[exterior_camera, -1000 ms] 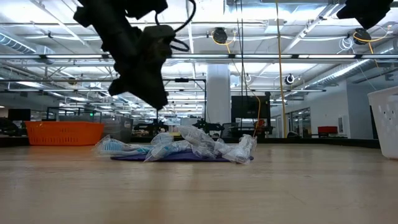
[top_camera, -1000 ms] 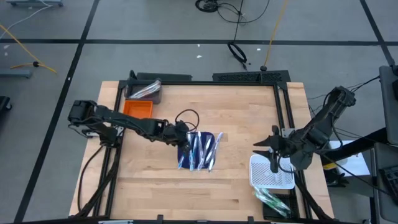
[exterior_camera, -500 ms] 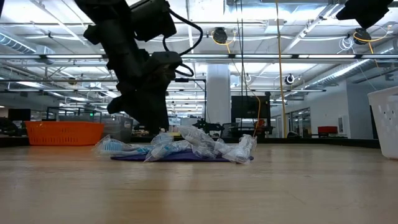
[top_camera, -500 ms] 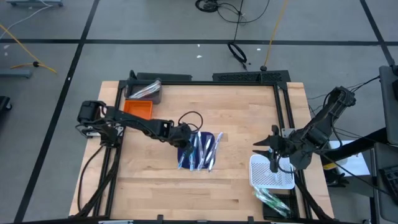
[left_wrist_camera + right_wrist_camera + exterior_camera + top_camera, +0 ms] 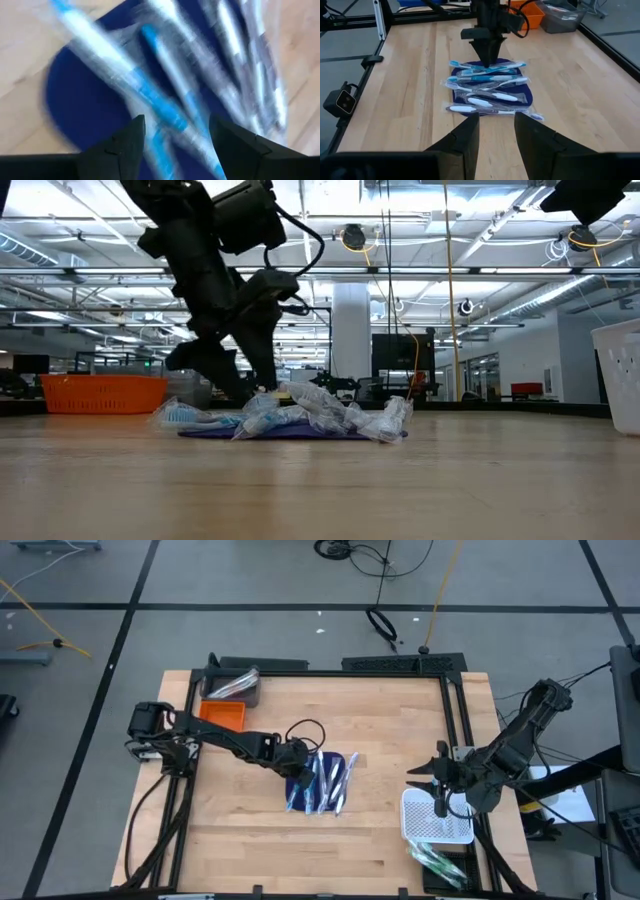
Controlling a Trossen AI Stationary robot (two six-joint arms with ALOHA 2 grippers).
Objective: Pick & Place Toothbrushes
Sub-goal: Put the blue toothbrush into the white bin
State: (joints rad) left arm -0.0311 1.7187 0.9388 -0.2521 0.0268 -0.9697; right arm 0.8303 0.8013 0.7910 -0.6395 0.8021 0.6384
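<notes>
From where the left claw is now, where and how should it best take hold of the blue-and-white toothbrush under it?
Probably at mid-handle, coming straight down. The wrapped toothbrush lies flat on the dark blue mat, running between the open fingers of the left claw, so closing across its thin shaft should hold it. Its neighbours lie close, so a side approach seems riskier.

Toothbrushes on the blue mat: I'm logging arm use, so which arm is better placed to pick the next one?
Left. The left gripper hangs right over the toothbrushes on the mat, fingers open. The right gripper waits apart, above the white basket.
</notes>
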